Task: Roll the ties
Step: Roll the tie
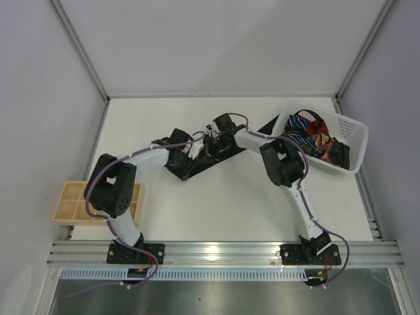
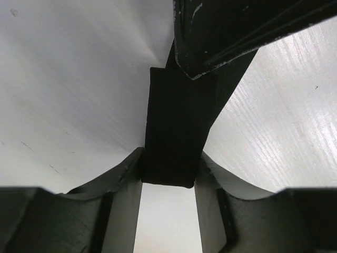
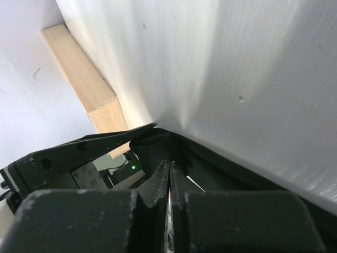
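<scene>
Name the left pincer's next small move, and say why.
Probably close the left pincer a little more on the plain black fabric tie: its folded end fills the gap between the fingers but lies uncrumpled, while the right pincer looks shut on the same tie.

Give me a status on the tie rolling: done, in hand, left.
Done: no rolled tie shows. In hand: the black tie lies on the table; the left pincer grips a folded strip of it, and the right pincer is shut at its fabric. Left: rolling this one, then the ties heaped in the white basket.
</scene>
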### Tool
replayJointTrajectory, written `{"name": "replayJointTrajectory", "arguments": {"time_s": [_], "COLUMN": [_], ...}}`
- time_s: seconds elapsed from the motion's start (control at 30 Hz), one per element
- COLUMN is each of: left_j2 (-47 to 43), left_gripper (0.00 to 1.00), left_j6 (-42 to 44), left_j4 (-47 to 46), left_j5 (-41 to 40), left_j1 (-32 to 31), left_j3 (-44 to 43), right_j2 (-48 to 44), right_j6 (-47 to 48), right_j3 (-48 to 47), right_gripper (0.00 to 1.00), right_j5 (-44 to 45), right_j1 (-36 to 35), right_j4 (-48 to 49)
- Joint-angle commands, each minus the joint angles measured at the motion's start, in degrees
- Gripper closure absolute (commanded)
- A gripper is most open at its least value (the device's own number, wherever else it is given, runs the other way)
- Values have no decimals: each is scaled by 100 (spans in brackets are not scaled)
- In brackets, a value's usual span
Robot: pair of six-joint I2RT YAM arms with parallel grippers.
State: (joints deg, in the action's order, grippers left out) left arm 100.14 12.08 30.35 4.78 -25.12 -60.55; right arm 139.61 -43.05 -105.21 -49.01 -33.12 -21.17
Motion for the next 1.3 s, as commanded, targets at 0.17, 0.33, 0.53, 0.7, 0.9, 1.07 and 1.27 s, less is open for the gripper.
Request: {"name": "replayJointTrajectory", "arguments": {"time_s": [0.17, 0.33, 0.53, 0.7, 0.9, 1.07, 1.27], "left_j2": [-117, -214, -582, -1145, -1769, -1962, -2358], "left_gripper": [43, 28, 19, 16, 19, 25, 24], "left_j6": [-3, -47, -118, -337, -1486, -3189, -4661], "left_j4": [76, 173, 138, -19, 15, -537, -1278], "left_j5": [-152, -143, 102, 803, 1945, 2879, 2907], "left_j1": [-45, -36, 25, 630, 1817, 2056, 2055], "left_j3": [-44, -97, -105, 35, 44, 456, 1327], "right_j2": [-30, -30, -127, -171, -197, -119, -39], "right_j6": [-11, -37, 16, -28, 24, 42, 86], "right_j3": [-378, -395, -316, -272, -246, -281, -316], "right_gripper": [97, 97, 98, 98, 98, 98, 98], "right_j5": [-152, -161, -144, -170, -179, -152, -126], "right_j1": [25, 8, -62, -150, -256, -247, -212], "right_j4": [-72, -36, -133, -89, -142, -107, -194]}}
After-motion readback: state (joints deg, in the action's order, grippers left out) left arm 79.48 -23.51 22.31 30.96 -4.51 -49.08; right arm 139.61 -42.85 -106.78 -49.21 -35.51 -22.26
